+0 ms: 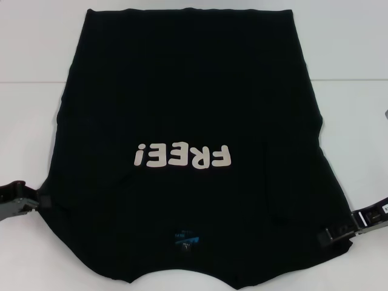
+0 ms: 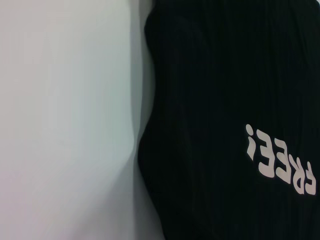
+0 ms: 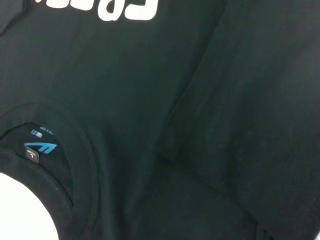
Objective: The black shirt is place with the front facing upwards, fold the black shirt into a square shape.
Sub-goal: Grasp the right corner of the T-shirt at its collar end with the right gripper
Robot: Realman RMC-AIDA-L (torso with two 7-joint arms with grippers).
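The black shirt lies flat on the white table, front up, with its collar towards me and its hem at the far side. The off-white "FREE!" lettering is on the chest, and the blue neck label sits inside the collar. The right sleeve is folded in over the body. My left gripper is at the shirt's left edge near the shoulder. My right gripper is at the right shoulder edge. The left wrist view shows the shirt's side edge. The right wrist view shows the collar label and the folded sleeve.
Bare white table surrounds the shirt on the left and on the right. A small grey object shows at the right border of the head view. The shirt's collar end lies close to the table's near edge.
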